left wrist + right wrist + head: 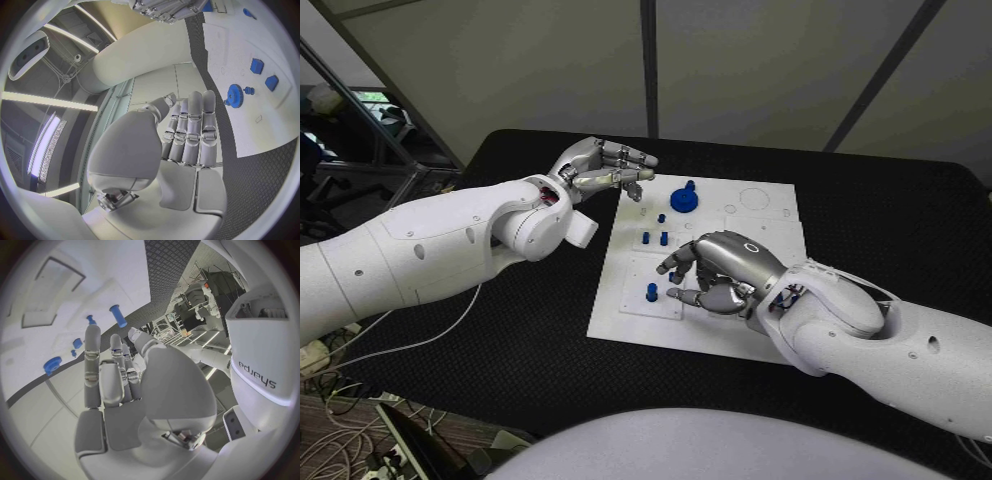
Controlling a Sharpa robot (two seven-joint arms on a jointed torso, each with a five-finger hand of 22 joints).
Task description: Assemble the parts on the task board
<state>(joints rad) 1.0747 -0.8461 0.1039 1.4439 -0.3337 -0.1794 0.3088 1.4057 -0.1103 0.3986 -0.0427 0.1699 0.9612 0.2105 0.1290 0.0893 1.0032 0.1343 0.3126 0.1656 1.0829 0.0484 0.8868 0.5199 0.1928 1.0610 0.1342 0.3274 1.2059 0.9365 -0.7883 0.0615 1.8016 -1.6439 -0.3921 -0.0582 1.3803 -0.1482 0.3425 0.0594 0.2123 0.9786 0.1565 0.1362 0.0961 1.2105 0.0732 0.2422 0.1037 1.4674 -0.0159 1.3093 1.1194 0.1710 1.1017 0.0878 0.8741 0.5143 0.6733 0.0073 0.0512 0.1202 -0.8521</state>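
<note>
The small blue pegs (652, 292) near the board's (762, 345) left edge look light, hard and slippery, best pinched by their sides, and the right hand (721, 272) hovers over them, fingers curled, holding nothing I can see.

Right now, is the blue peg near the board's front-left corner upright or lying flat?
Upright. The small blue peg stands on end in the white task board; the right wrist view shows it rising from the plate.
</note>
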